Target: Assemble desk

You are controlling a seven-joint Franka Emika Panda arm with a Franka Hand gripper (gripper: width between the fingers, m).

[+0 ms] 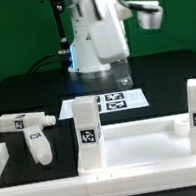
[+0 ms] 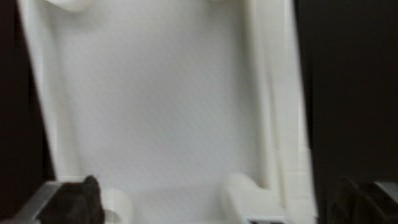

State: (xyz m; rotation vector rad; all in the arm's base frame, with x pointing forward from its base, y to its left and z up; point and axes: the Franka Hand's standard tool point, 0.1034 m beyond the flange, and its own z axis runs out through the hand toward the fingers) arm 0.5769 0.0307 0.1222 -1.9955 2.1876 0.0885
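The two-finger gripper (image 2: 164,200), fingers apparently spread and empty in the blurry wrist view, hovered over the flat white rimmed plastic tabletop panel (image 1: 143,145) at the table's front, where a careless swing toward the loose white post legs (image 1: 21,122) might have knocked a standing white post leg (image 1: 87,128) askew.

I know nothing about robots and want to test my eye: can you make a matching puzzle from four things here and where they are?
Things: 1 marker board; 2 tabletop; 3 loose legs; 4 robot arm.
Places: A lying at the exterior view's left; B raised at the back; C flat mid-table; D in front, upright posts at its ends.
Pairs: 1-C; 2-D; 3-A; 4-B.
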